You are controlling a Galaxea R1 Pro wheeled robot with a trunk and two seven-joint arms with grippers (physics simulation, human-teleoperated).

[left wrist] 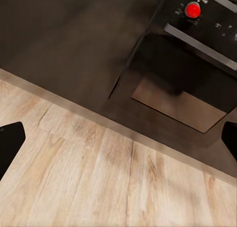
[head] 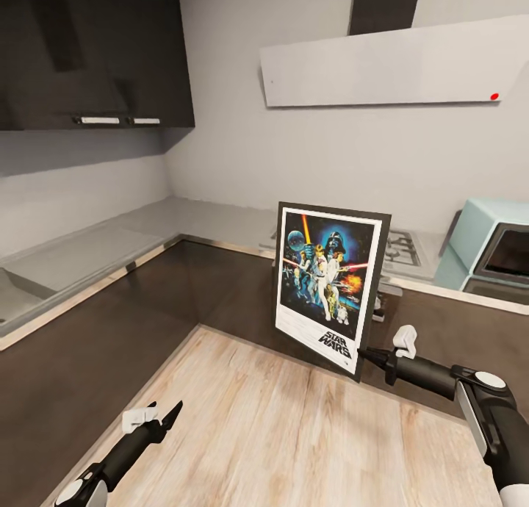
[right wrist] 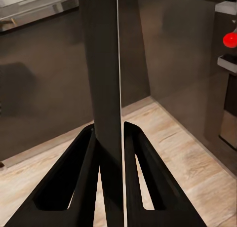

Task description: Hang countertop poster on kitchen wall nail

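Right pincer (head: 369,355) clamped on poster (head: 329,285) lower edge, holding it upright. Left pincer (head: 163,416) spread wide, empty.

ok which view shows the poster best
The head view: the poster faces the camera there, artwork and logo plain, its lower corner pinched by the right gripper. The right wrist view gives just its dark edge between the fingers.
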